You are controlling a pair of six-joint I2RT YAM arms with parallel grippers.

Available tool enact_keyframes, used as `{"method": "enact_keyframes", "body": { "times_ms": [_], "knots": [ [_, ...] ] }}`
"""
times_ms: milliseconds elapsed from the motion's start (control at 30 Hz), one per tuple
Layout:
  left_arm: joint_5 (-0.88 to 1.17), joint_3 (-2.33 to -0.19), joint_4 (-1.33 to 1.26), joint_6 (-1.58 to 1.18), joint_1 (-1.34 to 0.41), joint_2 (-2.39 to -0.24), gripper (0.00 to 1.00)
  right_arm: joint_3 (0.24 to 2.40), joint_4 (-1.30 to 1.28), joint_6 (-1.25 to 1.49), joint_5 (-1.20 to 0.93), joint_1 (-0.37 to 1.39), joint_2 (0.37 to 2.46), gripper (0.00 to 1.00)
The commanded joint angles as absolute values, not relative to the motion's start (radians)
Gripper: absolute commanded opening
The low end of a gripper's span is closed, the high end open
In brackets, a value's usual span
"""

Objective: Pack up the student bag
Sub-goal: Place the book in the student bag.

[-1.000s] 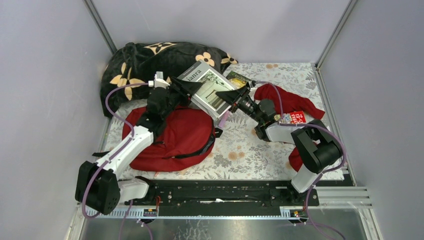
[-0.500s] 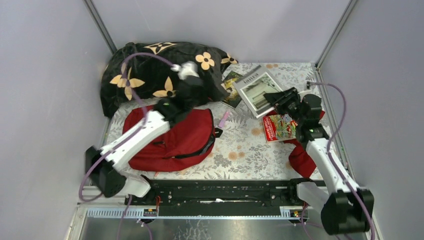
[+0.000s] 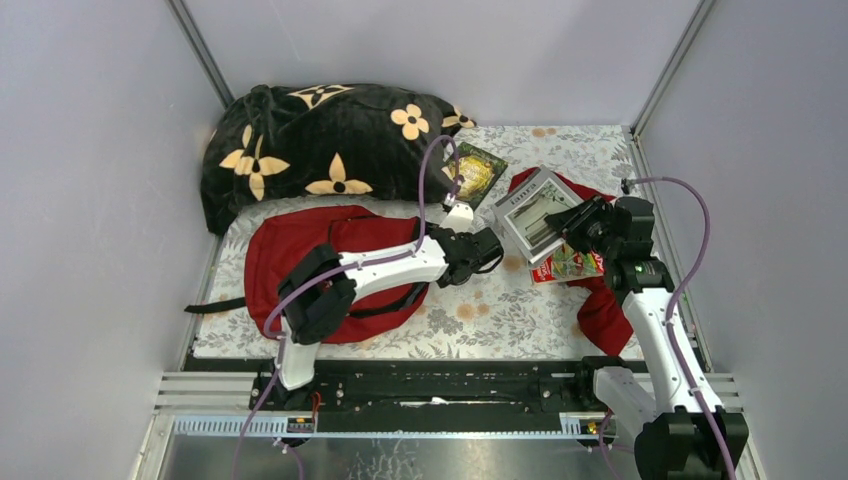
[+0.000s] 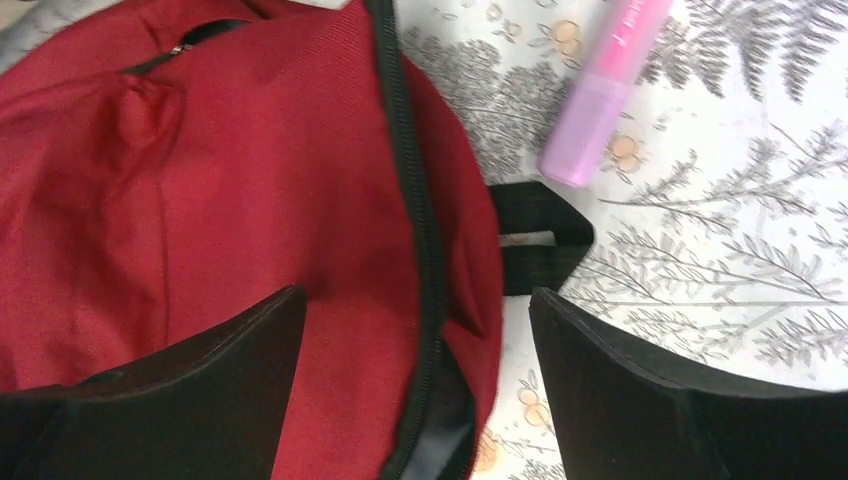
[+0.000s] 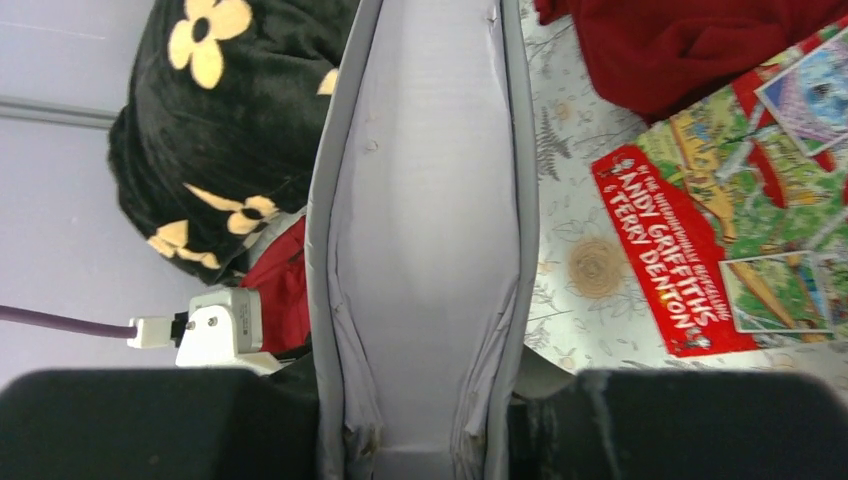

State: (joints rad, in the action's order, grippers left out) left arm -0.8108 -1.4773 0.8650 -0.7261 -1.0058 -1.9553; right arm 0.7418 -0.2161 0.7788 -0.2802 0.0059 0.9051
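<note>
Your left gripper (image 4: pixel 413 318) hangs released over the student bag (image 4: pixel 200 180), at its zipper (image 4: pixel 405 150). Your right gripper (image 3: pixel 572 222) is clenched on the grey book (image 3: pixel 532 205), near the table's (image 3: pixel 480 312) right edge.

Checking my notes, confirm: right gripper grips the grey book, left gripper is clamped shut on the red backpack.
Not shut: the left wrist view shows the left gripper open over the red backpack. The right gripper does grip the grey book.

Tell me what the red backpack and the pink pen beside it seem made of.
The backpack looks like matte woven synthetic fabric: fine ribbed weave, soft folds. The pen is probably smooth plastic, slightly translucent, with a faint sheen.
</note>
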Motion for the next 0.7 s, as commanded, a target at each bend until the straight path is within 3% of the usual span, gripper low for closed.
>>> {"method": "enact_keyframes", "body": {
  "times_ms": [0,67,300,367,500,667],
  "knots": [
    [-0.945,-1.5,0.921,-0.752,-0.96,-1.934,0.85,0.725,-0.044,0.849,-0.377,0.006,0.926,0.08],
    [-0.953,-1.485,0.909,-0.741,-0.928,-1.916,0.77,0.705,-0.011,0.879,-0.4,0.006,0.938,0.08],
    [-0.934,-1.407,0.841,-0.725,-0.865,-1.797,0.13,0.633,0.155,0.966,-0.463,0.006,0.95,0.08],
    [-0.929,-1.413,0.855,-0.704,-0.848,-1.762,0.0,0.635,0.174,0.966,-0.488,0.006,0.957,0.08],
    [-0.779,-1.491,0.962,-0.649,-0.773,-1.62,0.0,0.692,0.255,0.912,-0.702,0.007,1.015,0.1],
    [-0.343,-1.368,0.768,-0.451,-0.532,-1.312,0.0,0.741,0.247,0.865,-0.873,0.061,1.072,0.06]
  ]
}}
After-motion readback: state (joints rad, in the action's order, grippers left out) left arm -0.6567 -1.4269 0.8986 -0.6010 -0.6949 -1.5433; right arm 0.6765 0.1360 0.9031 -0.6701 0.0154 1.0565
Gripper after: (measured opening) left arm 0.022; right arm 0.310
